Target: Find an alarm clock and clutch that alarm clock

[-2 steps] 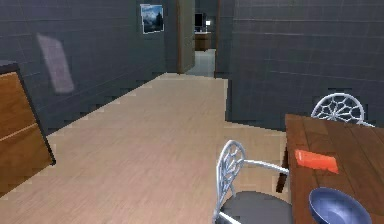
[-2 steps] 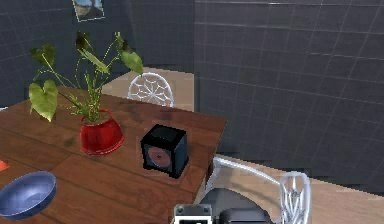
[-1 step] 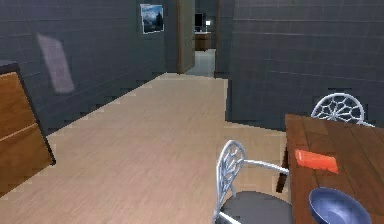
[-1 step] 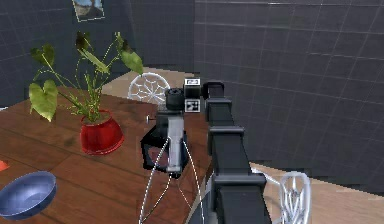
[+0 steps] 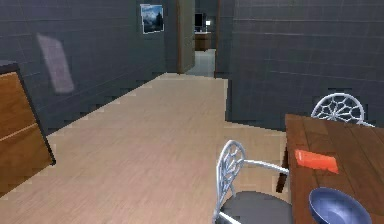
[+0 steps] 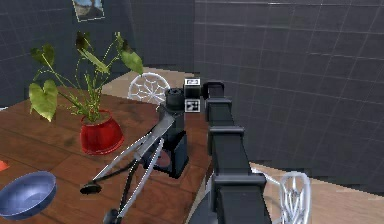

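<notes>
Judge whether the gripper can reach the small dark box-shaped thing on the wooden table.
Likely yes: the gripper shows close by the small dark box-shaped thing on the brown wooden table; the red-potted leafy plant stands clear.

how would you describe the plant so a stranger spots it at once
Look at the wooden table. A plant stands on it in a red pot, apart from a blue bowl. It is the only tall, green, leafy thing there.
</notes>
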Robot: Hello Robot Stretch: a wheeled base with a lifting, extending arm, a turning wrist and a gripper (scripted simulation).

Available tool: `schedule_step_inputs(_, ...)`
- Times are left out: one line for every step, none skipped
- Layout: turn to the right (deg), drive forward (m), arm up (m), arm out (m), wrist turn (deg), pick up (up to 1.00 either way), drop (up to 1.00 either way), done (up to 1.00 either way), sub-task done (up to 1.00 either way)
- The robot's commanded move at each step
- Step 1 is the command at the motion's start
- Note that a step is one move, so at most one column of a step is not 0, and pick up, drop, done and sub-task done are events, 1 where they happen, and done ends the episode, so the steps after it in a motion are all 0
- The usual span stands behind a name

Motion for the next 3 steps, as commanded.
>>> schedule_step_inputs(0.0,0.00,0.00,0.00,45.0,0.00,0.00,0.00,0.00)
schedule_step_inputs(0.0,0.00,0.00,0.00,45.0,0.00,0.00,0.00,0.00)
schedule_step_inputs(0.0,0.00,0.00,0.00,36.0,0.00,0.00,0.00,0.00)
